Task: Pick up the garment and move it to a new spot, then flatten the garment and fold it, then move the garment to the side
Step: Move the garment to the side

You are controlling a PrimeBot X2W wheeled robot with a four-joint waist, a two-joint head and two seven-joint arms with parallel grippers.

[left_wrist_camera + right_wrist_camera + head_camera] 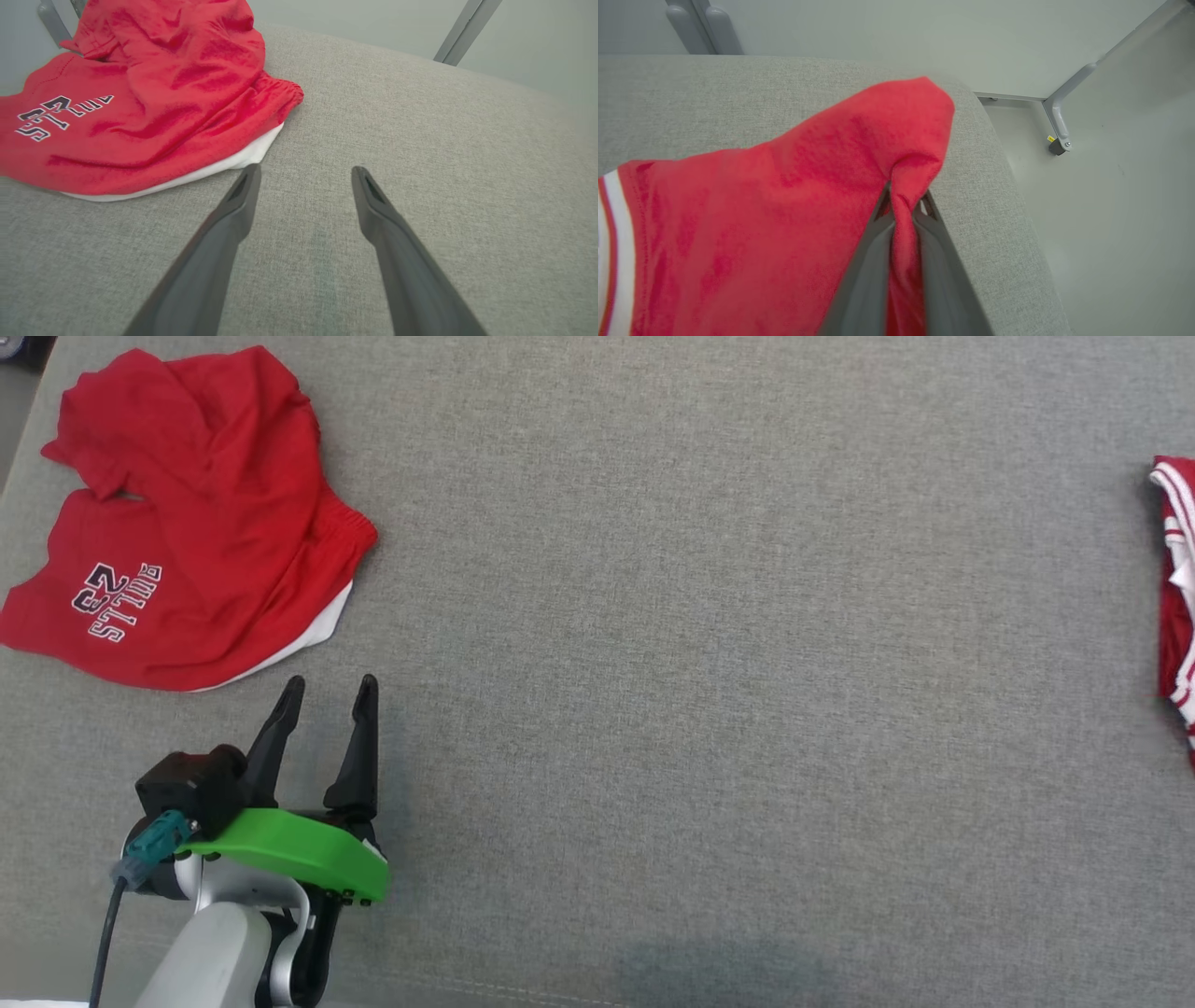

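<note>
The grey cloth-covered tabletop [709, 691] spans the head view. At ten o'clock on it lies a rumpled pair of red shorts [205, 495] with dark lettering and a white layer showing along the near hem. The garment [1174, 607] — red with white stripes at its edge — sits at three o'clock, at the right side of the tabletop, cut off by the frame. In the right wrist view the right pincer [906, 198] is clamped together on a bunched fold of this garment, close to the tabletop's rounded corner. The left pincer [330, 683], at seven o'clock, stands apart and empty — its tips just beside the shorts' white hem.
</note>
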